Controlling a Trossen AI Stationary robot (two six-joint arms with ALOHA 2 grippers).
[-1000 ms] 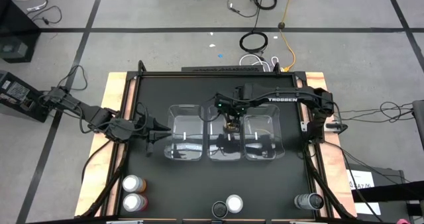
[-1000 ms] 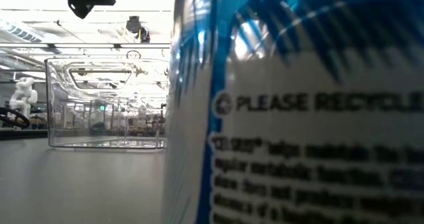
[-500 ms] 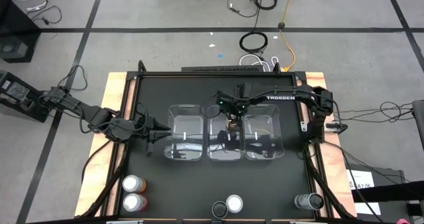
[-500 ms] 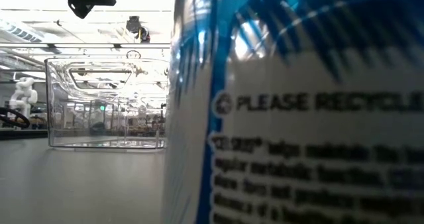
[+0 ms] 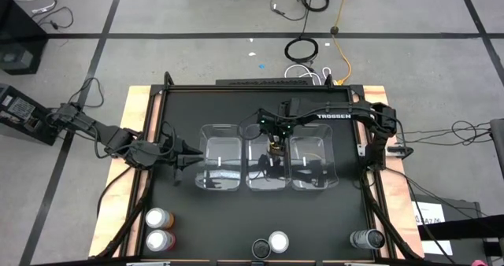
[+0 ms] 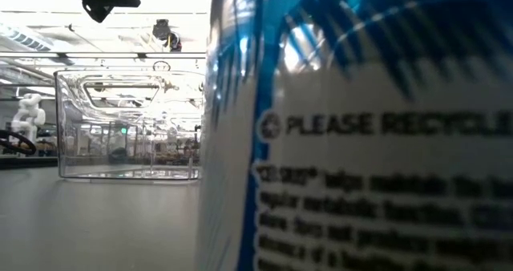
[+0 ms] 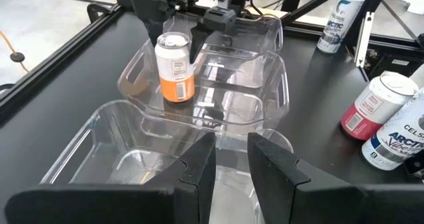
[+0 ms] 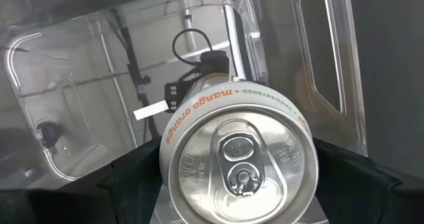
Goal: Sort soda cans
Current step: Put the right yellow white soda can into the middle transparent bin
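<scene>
My right claw (image 7: 177,26) straddles the upright orange can (image 7: 175,68) in the middle bin (image 7: 265,65), fingers parted (left claw (image 7: 230,159) waits, nearly together)

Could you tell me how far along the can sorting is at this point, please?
Early. Done: nothing is clearly finished; the left bin looks empty. In hand: the right gripper straddles an orange can standing in the middle bin, jaws open around it. Left: five cans sit along the table's near edge, two at the left, two in the middle, one at the right. The left gripper waits beside the bins.
</scene>
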